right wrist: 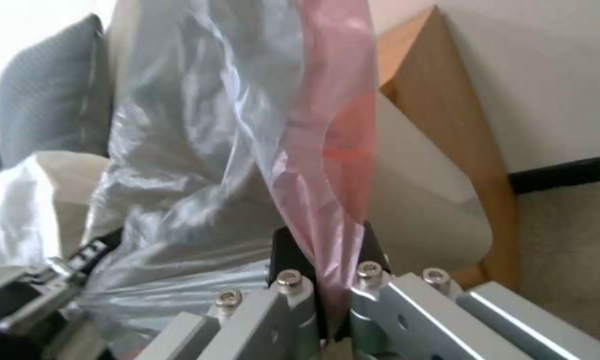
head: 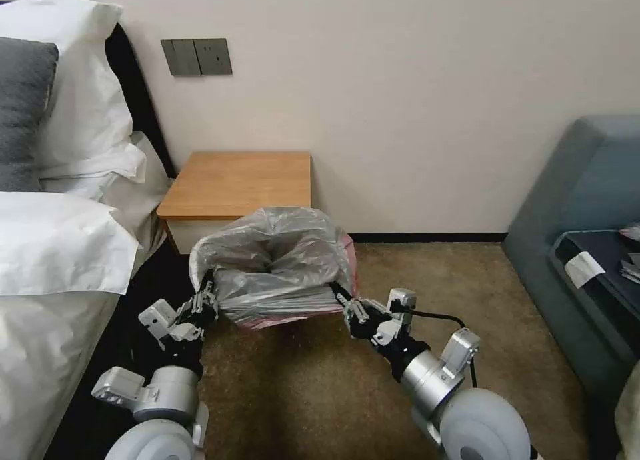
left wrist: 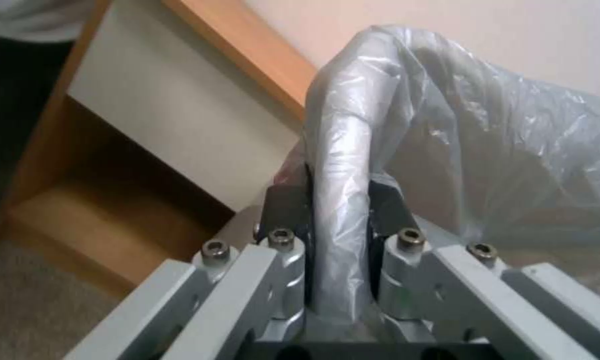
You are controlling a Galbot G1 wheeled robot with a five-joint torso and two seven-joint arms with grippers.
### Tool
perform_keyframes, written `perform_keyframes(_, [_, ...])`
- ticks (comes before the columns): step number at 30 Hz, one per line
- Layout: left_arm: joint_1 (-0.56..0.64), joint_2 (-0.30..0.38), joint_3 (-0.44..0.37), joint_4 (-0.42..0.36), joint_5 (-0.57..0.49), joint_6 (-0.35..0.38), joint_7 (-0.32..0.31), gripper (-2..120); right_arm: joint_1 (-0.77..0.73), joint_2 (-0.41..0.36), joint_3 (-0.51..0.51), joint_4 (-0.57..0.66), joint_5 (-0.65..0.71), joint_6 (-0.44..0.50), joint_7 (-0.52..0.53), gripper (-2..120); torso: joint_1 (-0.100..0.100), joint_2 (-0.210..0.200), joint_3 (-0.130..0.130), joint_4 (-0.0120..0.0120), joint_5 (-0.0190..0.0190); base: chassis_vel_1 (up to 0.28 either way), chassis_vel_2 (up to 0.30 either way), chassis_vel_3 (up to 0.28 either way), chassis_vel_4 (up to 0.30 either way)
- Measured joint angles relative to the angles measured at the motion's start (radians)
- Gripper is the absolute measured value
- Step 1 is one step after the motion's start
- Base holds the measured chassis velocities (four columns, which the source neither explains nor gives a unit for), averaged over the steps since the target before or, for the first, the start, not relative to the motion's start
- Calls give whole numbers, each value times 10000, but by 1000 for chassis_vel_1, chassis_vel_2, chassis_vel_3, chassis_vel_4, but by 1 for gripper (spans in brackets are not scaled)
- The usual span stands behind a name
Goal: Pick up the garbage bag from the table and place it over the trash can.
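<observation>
The grey translucent garbage bag (head: 277, 260) hangs stretched and puffed open between both grippers, in front of the table (head: 240, 180). My left gripper (head: 208, 299) is shut on the bag's left side, with a grey fold (left wrist: 337, 165) pinched between its fingers. At the bag's right side my right gripper (head: 340, 299) is shut on the pink-red edge (right wrist: 330, 165). The trash can (right wrist: 420, 200) shows as a cream rounded wall just behind that edge. In the head view the bag covers the can.
The bed with white linen (head: 60, 247) lies close on the left. A blue-grey sofa (head: 580, 207) stands at the right. Brown carpet (head: 313, 393) spreads between them. The wall rises right behind the table.
</observation>
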Motion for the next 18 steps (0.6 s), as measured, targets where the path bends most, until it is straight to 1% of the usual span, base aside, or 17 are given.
perform_keyframes(3, [-31, -23, -14, -20, -12, 71, -14, 9, -80, -36, 43, -77, -212, 43, -127, -1, 0, 0, 0, 0, 2, 0, 0, 0, 0])
perform_keyframes(4, [-42, -29, -19, -18, -12, 73, -27, 9, -115, -40, 54, -91, -301, 60, -168, 0, 0, 0, 0, 0, 0, 0, 0, 0, 0])
perform_keyframes(5, [-48, -29, -37, -8, -11, 73, -35, 9, -166, -45, 91, -109, -471, 83, -250, 6, 0, 0, 0, -1, 1, 0, 0, 0, 0])
perform_keyframes(6, [-48, -29, -37, -8, -11, 73, -35, 9, -166, -45, 91, -109, -471, 83, -250, 6, 0, 0, 0, -1, 1, 0, 0, 0, 0])
perform_keyframes(8, [-67, -22, -68, 26, 1, 69, -62, 9, -250, -79, 150, -178, -925, 164, -487, 14, 0, 0, 0, 1, 1, 0, 0, 0, 0])
perform_keyframes(9, [-90, -5, -98, 50, 7, 68, -81, 9, -318, -120, 211, -216, -1276, 310, -712, 21, 0, 0, 0, 1, 1, 0, 0, 0, 0])
perform_keyframes(10, [-90, -5, -98, 50, 7, 68, -81, 9, -318, -120, 211, -216, -1276, 310, -712, 21, 0, 0, 0, 1, 1, 0, 0, 0, 0])
perform_keyframes(12, [-164, 46, -178, 90, 19, 66, -143, 9, -536, -251, 411, -183, -1870, 539, -1188, 32, 0, 0, 0, 1, 2, 0, 0, 0, 0])
perform_keyframes(13, [-164, 46, -178, 90, 19, 66, -143, 9, -536, -251, 411, -183, -1870, 539, -1188, 32, 0, 0, 0, 1, 2, 0, 0, 0, 0])
perform_keyframes(14, [-190, 72, -214, 111, 26, 66, -163, 9, -702, -336, 569, -100, -2144, 596, -1446, 36, 0, 0, 0, 0, 1, 0, 0, 0, 0])
perform_keyframes(15, [-206, 88, -241, 128, 33, 64, -171, 9, -814, -387, 704, -44, -2353, 645, -1618, 42, 0, 0, 0, 0, 0, 0, 0, 0, 0])
perform_keyframes(16, [-227, 110, -273, 168, 41, 59, -174, 9, -976, -445, 963, 23, -2637, 745, -1863, 45, 0, 0, 0, 0, 2, 0, 0, 0, 0])
perform_keyframes(17, [-227, 110, -273, 168, 41, 59, -174, 9, -976, -445, 963, 23, -2637, 745, -1863, 45, 0, 0, 0, 0, 2, 0, 0, 0, 0])
perform_keyframes(18, [-251, 124, -300, 213, 48, 51, -174, 9, -1145, -482, 1234, 100, -2806, 807, -2098, 50, 0, 0, 0, 1, 1, 0, 0, 0, 0])
